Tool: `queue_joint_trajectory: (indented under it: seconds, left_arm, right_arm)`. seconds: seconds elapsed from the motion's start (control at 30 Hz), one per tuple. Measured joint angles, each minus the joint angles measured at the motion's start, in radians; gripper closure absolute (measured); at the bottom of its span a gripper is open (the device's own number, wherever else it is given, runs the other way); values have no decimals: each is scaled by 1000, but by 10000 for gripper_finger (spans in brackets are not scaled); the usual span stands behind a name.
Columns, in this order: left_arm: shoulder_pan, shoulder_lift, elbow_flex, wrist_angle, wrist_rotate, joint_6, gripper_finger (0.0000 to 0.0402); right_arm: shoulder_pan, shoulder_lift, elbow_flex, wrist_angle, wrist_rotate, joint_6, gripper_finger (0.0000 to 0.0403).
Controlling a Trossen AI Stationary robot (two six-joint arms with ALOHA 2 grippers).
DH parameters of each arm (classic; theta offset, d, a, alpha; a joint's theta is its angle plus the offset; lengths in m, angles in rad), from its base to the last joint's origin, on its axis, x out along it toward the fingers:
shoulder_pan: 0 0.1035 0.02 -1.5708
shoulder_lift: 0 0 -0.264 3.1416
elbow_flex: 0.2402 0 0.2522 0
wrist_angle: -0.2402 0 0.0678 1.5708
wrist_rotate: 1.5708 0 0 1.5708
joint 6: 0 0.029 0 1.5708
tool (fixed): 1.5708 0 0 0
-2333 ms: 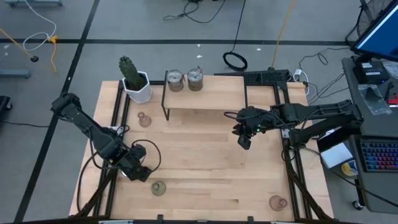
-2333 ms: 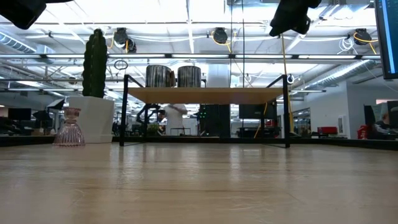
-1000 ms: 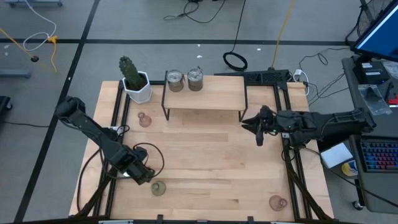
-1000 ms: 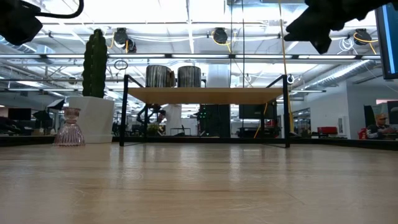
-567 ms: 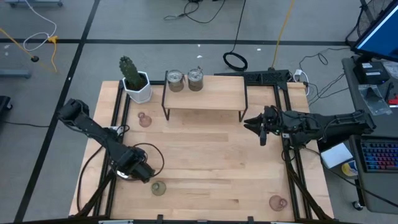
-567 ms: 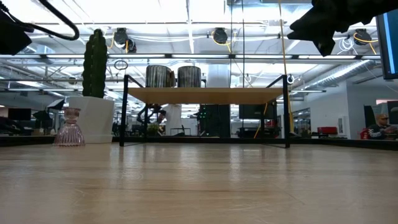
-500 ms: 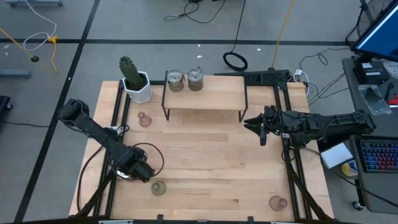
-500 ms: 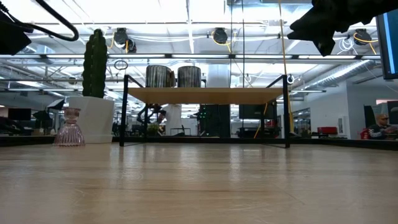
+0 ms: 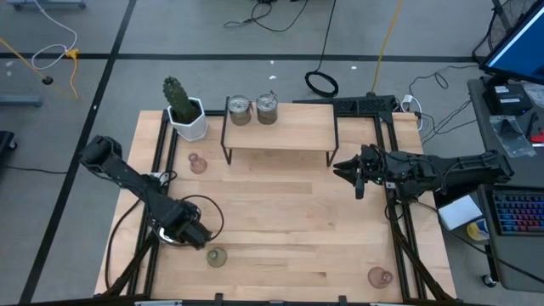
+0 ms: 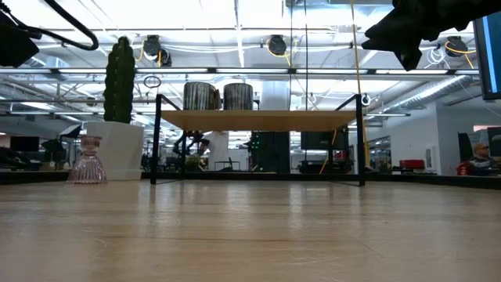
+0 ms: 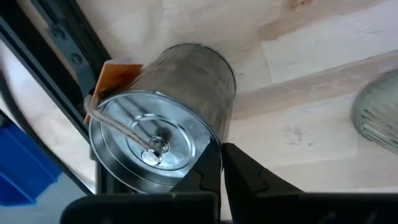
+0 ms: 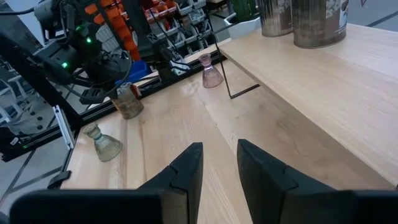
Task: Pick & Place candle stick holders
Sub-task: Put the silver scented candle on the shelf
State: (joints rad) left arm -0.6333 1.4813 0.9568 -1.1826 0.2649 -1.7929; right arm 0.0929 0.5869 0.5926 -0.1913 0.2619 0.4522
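Observation:
A silvery candle stick holder point(image 11: 168, 118) stands by the table's left rail, its open top toward the left wrist camera. My left gripper point(image 11: 221, 149) is shut on it, pointing steeply down point(image 9: 176, 237). Two more silvery holders point(image 9: 240, 109) point(image 9: 267, 107) stand on the wooden shelf point(image 9: 289, 129). A pink glass holder point(image 9: 197, 162) stands at the far left, an olive-green one point(image 9: 217, 256) at the near left beside my left gripper, another pink one point(image 9: 380, 275) at the near right. My right gripper point(image 12: 219, 149) hangs open and raised by the shelf's right end point(image 9: 357, 180). My left gripper has the silvery holder by the wall at its top rim point(image 11: 200, 144), on the side toward the table's middle. One finger point(image 11: 208, 171) lies over the rim at the opening, the other point(image 11: 249, 177) outside the wall. The fingers come from above, slanting down. The holder's base is on the table point(image 12: 129, 111).
A white-potted cactus point(image 9: 183, 106) stands at the far left corner beside the shelf. Black frame rails point(image 9: 157, 170) run along the table's left and right sides. An orange tag point(image 11: 118, 70) shows behind the held holder. The table's middle point(image 9: 280, 212) is bare wood.
My left gripper has tipped a little steeper and shifted slightly toward the table's left edge, over the silvery holder. My right arm has turned and drawn back a little to the right, by the shelf's right end.

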Motion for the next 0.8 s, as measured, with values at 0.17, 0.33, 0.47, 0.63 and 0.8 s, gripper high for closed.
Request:
queue_joint_trajectory:
  seconds: [0.17,0.33,0.47,0.63,0.8]
  left_arm:
    - [8,10,68,-114,-133,33,400]
    - [48,7,119,-146,-162,83,401]
    - [90,6,128,-142,-176,158,401]
    - [141,5,129,-137,-205,262,401]
    - [194,4,131,-106,-215,381,401]
  right_arm:
    - [0,0,0,0,1,0,313]
    - [0,0,0,0,2,0,313]
    - [0,0,0,0,3,0,313]
    - [0,0,0,0,2,9,313]
    - [0,0,0,1,3,11,313]
